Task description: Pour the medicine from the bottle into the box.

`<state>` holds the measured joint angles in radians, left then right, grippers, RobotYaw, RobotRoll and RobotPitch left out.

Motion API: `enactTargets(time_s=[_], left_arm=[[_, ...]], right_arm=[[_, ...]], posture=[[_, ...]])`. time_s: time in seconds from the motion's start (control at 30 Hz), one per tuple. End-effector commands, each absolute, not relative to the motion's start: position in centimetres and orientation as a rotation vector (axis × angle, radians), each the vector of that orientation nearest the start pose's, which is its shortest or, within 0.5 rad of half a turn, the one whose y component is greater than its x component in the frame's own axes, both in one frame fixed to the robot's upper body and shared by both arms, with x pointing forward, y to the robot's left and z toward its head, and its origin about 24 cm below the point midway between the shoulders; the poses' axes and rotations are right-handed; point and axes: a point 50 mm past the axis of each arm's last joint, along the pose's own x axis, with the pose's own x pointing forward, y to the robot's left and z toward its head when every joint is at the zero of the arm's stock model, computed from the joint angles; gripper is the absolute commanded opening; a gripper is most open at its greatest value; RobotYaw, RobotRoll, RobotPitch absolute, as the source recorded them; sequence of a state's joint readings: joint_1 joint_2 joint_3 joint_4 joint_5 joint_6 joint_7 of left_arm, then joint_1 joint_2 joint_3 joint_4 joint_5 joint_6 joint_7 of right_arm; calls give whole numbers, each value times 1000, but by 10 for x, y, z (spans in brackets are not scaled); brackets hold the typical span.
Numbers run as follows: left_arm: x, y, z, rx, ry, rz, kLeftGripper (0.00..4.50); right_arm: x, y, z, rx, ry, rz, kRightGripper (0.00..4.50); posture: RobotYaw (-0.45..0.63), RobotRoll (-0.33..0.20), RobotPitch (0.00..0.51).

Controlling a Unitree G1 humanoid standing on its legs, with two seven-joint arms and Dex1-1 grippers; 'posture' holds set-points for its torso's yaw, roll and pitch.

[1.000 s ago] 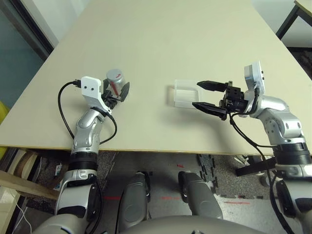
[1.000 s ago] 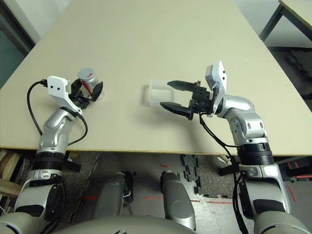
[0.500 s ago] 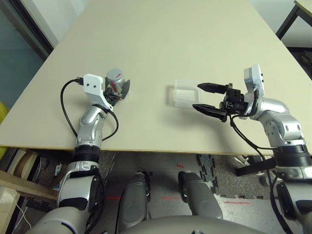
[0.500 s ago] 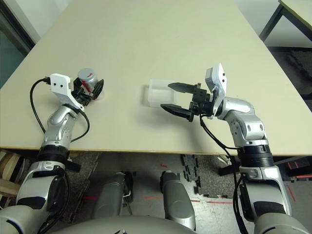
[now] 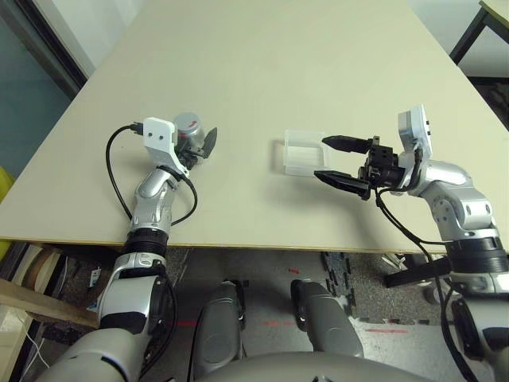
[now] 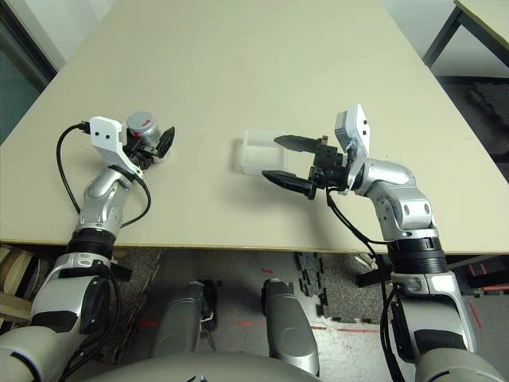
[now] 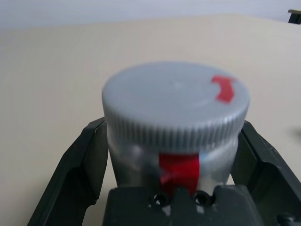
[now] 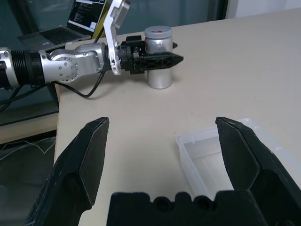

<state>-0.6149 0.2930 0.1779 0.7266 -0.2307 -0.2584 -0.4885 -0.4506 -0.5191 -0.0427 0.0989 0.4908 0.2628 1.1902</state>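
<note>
The bottle (image 5: 188, 125) stands upright on the left of the table, silvery with a red mark and a grey cap (image 7: 176, 106) screwed on. My left gripper (image 5: 199, 138) is open around it, one black finger (image 7: 77, 172) on each side of its body. The medicine is hidden inside the capped bottle. The clear frosted box (image 5: 303, 151) lies flat near the table's middle. My right gripper (image 5: 322, 157) is open, its fingertips reaching the box's right edge with nothing between them. The right wrist view shows the box (image 8: 221, 150) and, farther off, the bottle (image 8: 159, 56).
The beige table (image 5: 262, 56) stretches far ahead, and its front edge runs just below both arms. A black cable (image 5: 119, 171) loops off my left wrist. A laptop (image 8: 87, 16) sits beyond the table's left side. Another table's corner (image 5: 497, 8) shows at far right.
My left gripper has pushed forward so the bottle sits deeper between its open fingers. The bottle, the box and my right arm have stayed put.
</note>
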Motion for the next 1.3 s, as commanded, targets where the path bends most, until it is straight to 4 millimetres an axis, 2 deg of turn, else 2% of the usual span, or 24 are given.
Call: enactTargets(time_s=[0.03, 0.63, 0.73, 0.83, 0.87, 1.1, 1.3], left_arm=[[357, 208, 98, 33, -169, -322, 4458], [362, 203, 96, 32, -160, -337, 4458], [363, 202, 96, 32, -159, -342, 3864], [363, 201, 95, 31, -156, -351, 2779], [363, 201, 95, 29, -156, -353, 2606], [361, 200, 96, 12, -152, -391, 2613], [355, 183, 112, -17, -159, -553, 2613]], right_arm=[[293, -182, 152, -100, -86, 1229, 4500], [290, -179, 150, -97, -84, 1231, 4500], [290, -179, 150, -97, -84, 1230, 4500], [290, -179, 150, -98, -84, 1229, 4500], [290, -179, 150, -98, -84, 1229, 4500], [292, -179, 151, -98, -87, 1226, 4500], [296, -179, 158, -91, -99, 1225, 4500]], posture=[[-185, 0, 149], [-193, 0, 158], [-195, 0, 158], [-195, 0, 158], [-195, 0, 158], [-192, 0, 158], [-187, 0, 156]])
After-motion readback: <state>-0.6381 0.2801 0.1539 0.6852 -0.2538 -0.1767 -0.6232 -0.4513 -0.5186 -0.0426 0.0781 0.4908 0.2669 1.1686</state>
